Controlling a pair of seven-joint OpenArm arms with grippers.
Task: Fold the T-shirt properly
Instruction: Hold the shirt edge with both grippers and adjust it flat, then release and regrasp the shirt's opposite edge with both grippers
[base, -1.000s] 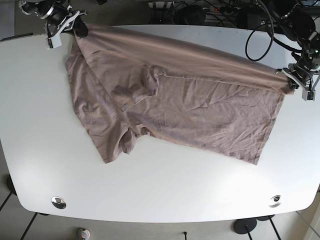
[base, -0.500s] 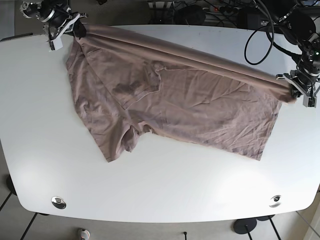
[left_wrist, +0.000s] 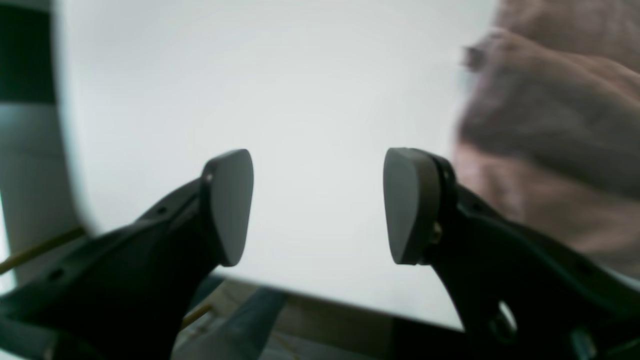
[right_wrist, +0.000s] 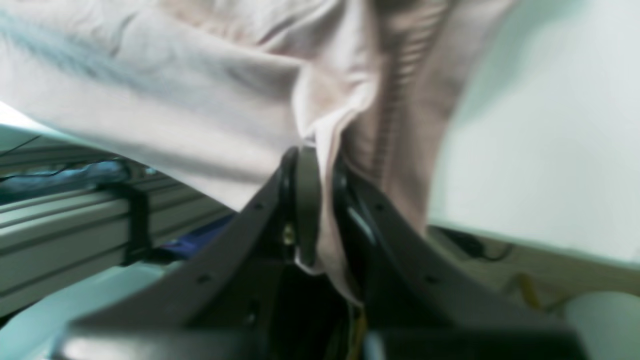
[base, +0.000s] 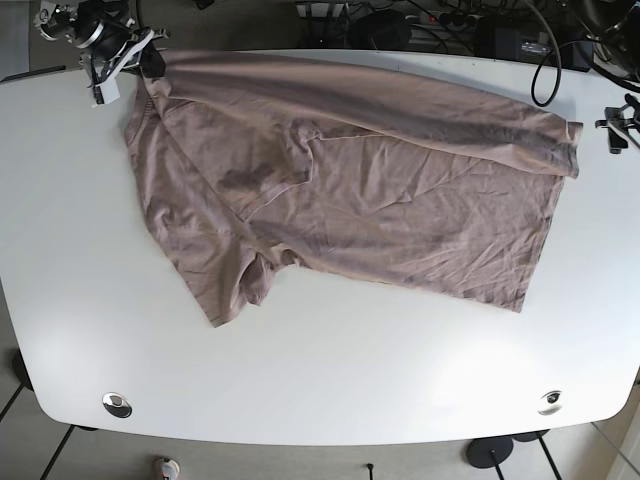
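We see the T-shirt (base: 340, 190) spread wrinkled across the far half of the white tabletop (base: 320, 380), its far edge doubled over toward us in a long band, which we judge to be a first lengthwise fold being laid. The right pincer (right_wrist: 320, 210) is clamped on the cloth at the far corner, probably to keep that end anchored. The left pincer (left_wrist: 317, 205) hangs empty beside the hem with its jaws apart.

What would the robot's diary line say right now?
left gripper: open, off shirt | right gripper: shut on T-shirt corner | T-shirt: spread on table
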